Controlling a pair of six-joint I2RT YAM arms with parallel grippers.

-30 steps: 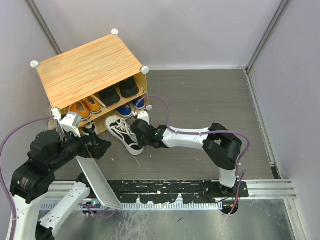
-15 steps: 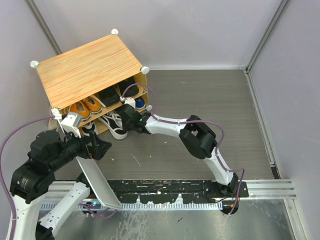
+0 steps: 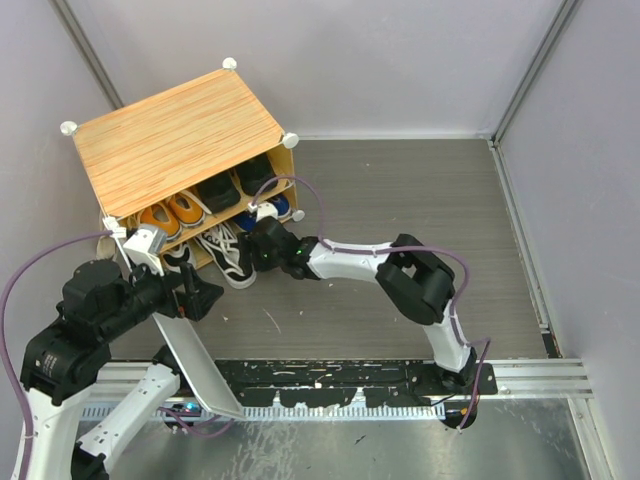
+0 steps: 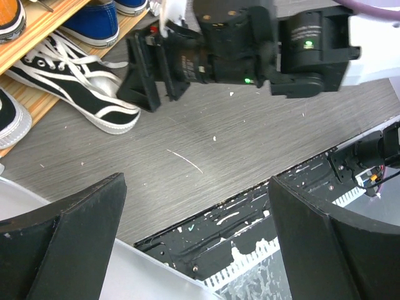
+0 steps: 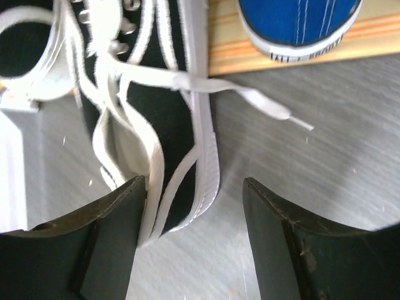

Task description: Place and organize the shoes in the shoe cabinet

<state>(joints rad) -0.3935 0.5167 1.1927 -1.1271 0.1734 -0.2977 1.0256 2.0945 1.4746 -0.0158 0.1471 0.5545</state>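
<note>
Grey tabletop (image 3: pixel 420 200), right arm (image 3: pixel 350 262) outstretched, end effector (image 5: pixel 192 187) spread at sneaker (image 5: pixel 165 112)

Grey wood-grain tabletop (image 3: pixel 400 200) carries the shoe cabinet (image 3: pixel 175 135) at upper left; a black-and-white sneaker (image 3: pixel 228 258) lies partly on it

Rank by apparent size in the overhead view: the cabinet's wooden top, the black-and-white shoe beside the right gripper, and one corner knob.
Largest: wooden top.
Middle: black-and-white shoe.
Smallest: corner knob.
The top sits nearer the camera, yet the gaps are clear.
</note>
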